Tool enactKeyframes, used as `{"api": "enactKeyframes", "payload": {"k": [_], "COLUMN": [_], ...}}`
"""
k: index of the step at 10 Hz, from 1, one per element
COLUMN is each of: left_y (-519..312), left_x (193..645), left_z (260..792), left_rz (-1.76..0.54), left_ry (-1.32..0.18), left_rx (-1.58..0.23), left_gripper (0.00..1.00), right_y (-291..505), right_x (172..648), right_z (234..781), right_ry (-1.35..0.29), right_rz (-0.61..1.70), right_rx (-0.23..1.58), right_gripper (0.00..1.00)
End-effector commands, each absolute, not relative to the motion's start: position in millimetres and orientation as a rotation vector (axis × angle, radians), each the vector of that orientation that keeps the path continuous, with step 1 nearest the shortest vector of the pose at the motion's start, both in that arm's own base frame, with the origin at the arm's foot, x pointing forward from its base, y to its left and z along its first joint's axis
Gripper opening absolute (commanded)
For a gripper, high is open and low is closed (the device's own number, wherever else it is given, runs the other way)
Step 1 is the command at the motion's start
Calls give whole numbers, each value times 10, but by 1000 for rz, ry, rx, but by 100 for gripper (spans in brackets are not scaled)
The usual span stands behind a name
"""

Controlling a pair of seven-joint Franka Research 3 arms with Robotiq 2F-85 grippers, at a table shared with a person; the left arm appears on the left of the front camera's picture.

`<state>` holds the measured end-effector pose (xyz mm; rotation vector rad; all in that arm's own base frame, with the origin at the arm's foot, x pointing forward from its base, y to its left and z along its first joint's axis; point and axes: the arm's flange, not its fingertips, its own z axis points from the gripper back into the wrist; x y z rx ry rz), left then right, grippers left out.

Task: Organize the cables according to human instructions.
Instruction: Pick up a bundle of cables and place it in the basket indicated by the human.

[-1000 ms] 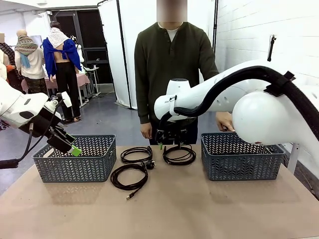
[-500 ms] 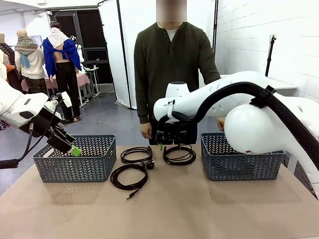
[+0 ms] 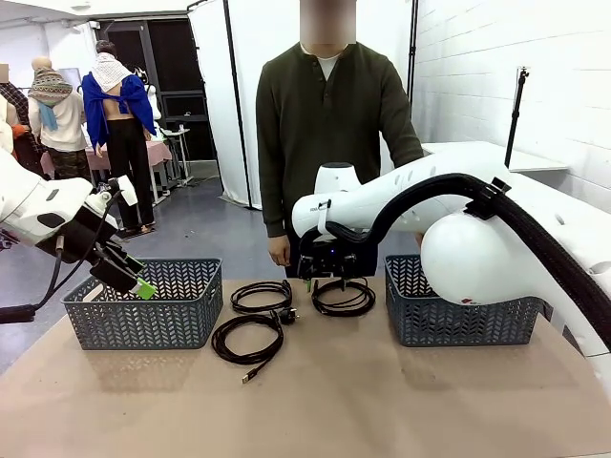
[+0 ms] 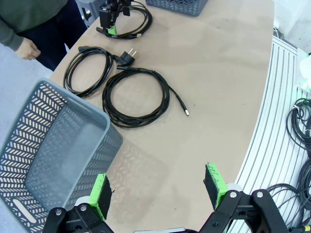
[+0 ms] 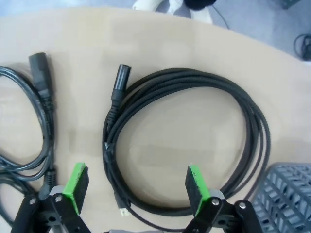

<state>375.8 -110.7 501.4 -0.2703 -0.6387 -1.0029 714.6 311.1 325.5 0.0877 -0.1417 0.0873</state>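
We see three thin black coiled cables on the tan counter (image 3: 401,401), between two grey plastic lattice baskets: left basket (image 3: 143,310) and right basket (image 3: 463,315). The coiled black cable with a round mains plug (image 3: 262,296) lies toward the far edge. The coiled black cable with a small metal plug (image 3: 246,341) lies just beside it, nearer us. The third coiled black cable (image 5: 109,160) lies near the right basket. The right gripper (image 5: 136,187) hangs just over it, fingers wide apart, holding nothing. The left gripper (image 4: 156,191) hovers beside the left basket, fingers apart, empty. A red mark (image 3: 468,301) on the right arm's white shell is too small to read. The person's hand (image 3: 280,250) hangs by the counter's far edge.
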Motion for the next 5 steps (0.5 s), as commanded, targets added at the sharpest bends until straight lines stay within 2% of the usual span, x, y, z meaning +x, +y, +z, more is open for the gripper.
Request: {"api": "enactKeyframes", "payload": {"k": [1,5], "left_y": [-1068,-1068], "left_x": [3775,3775], "left_z": [4981,4981], "left_rz": [-1020,-1020], "left_ry": [-645,-645], "left_rx": [-287,-287], "left_gripper": [100,100], "right_y": [3191,3243], "right_x": [7267,7366], "right_z": [3245,3168], "right_ry": [-149,-133], "right_rz": [55,49], "right_rx": [34,11], "right_gripper": [100,100]}}
